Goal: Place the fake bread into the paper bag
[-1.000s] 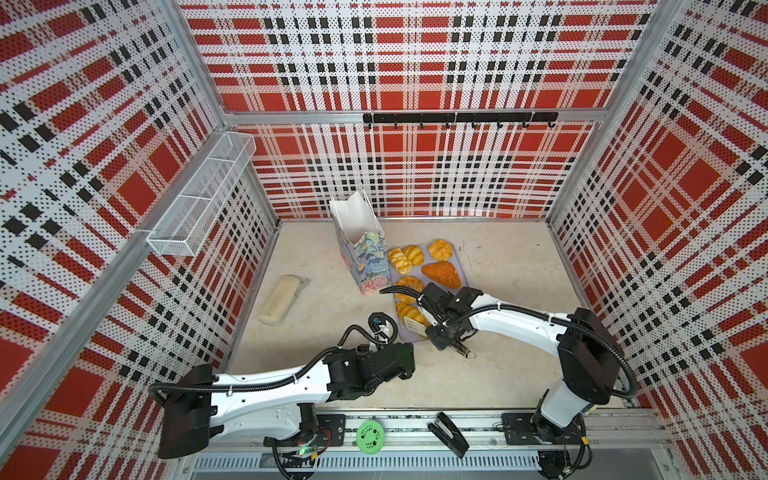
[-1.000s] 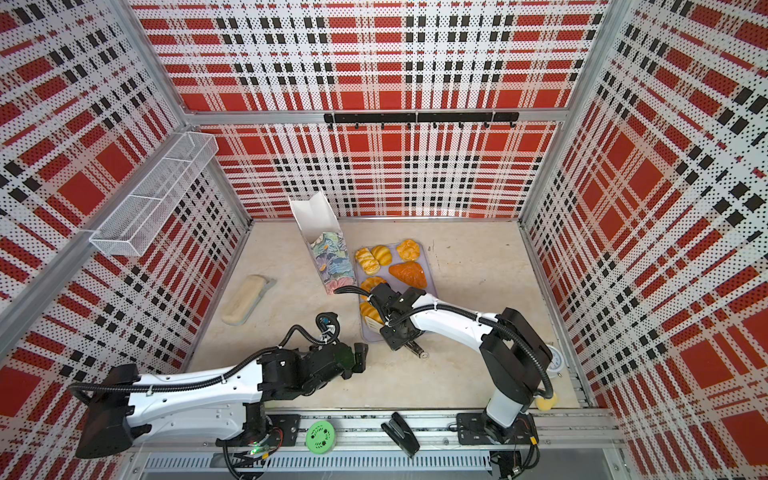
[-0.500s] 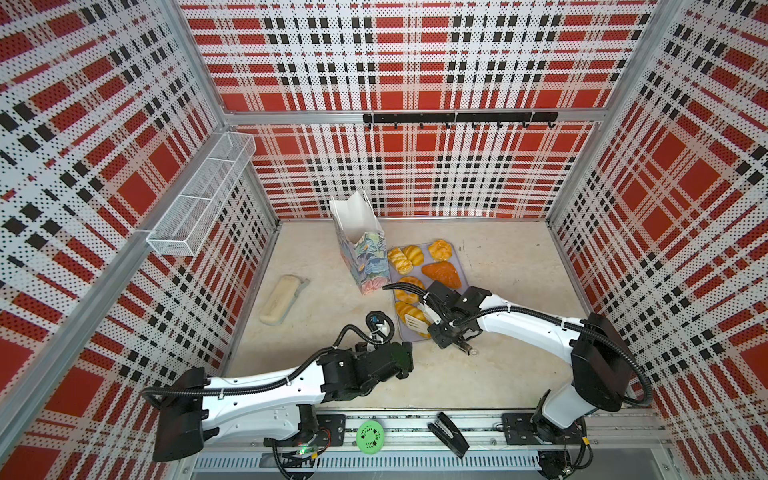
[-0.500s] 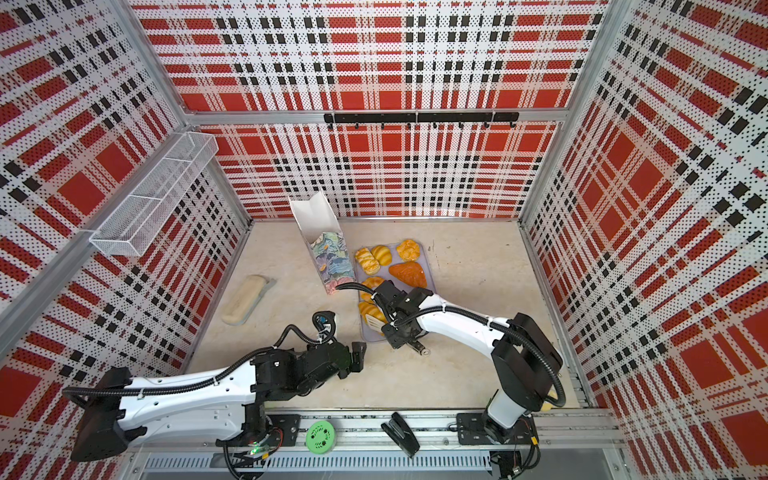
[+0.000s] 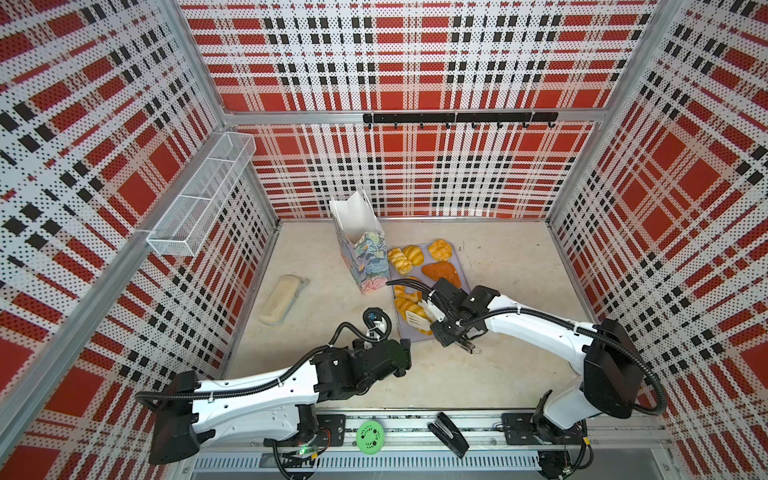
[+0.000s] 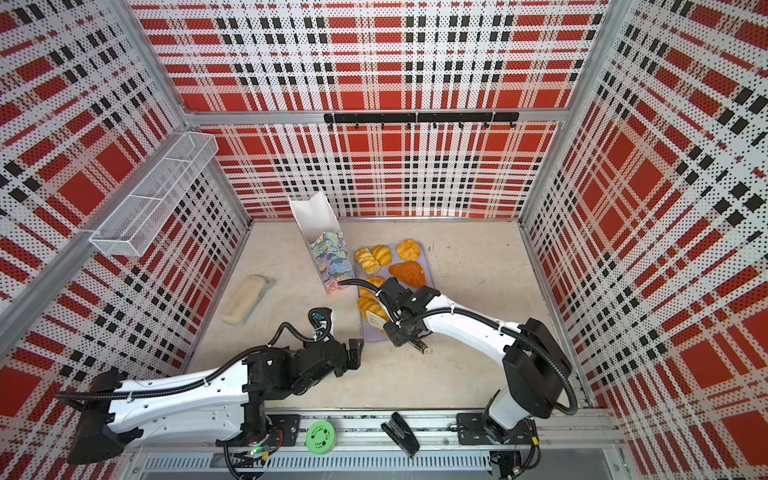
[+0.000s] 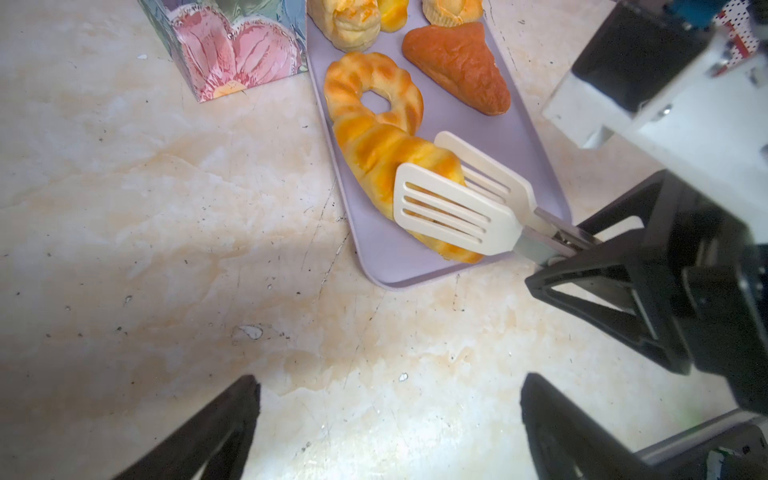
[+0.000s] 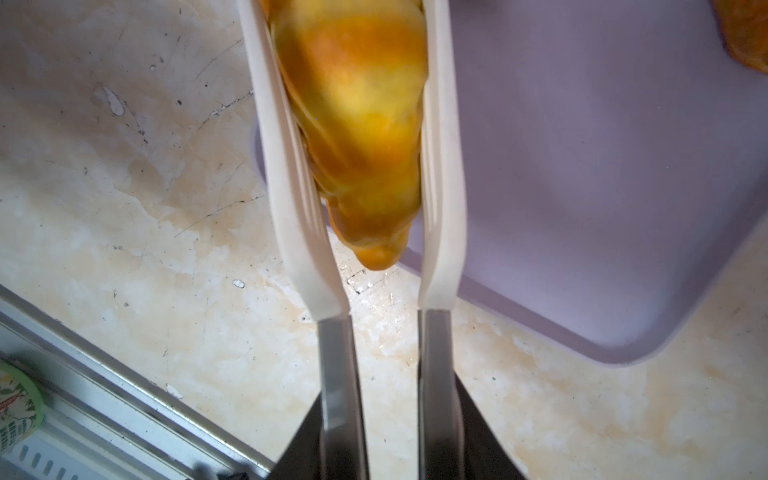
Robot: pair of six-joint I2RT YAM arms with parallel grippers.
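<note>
The floral paper bag (image 5: 361, 249) (image 6: 328, 257) stands upright and open-topped at the lavender tray's (image 5: 415, 334) (image 7: 519, 137) left edge. Several fake bread pieces lie on the tray, among them a ring doughnut (image 7: 374, 91) and an orange-brown triangular piece (image 5: 442, 272) (image 7: 457, 66). My right gripper (image 5: 442, 322) (image 6: 397, 326) (image 8: 390, 436) is shut on the metal arms of white slotted tongs (image 7: 453, 212) (image 8: 440, 166). The tong blades squeeze a golden braided roll (image 5: 405, 307) (image 7: 386, 153) (image 8: 353, 104) at the tray's near end. My left gripper (image 5: 405, 353) (image 7: 390, 386) hovers open and holds nothing, over bare table just before the tray's near corner.
A pale beige block (image 5: 278, 299) lies at the left of the table. A wire basket (image 5: 199, 199) hangs on the left wall and a hook rail (image 5: 457, 118) on the back wall. A green disc (image 5: 370, 434) and a black stapler (image 5: 449, 434) rest on the front rail.
The tong blades have drawn slightly closer on the braided roll, and the right arm has shifted a little. The left gripper has stayed open in about the same place.
</note>
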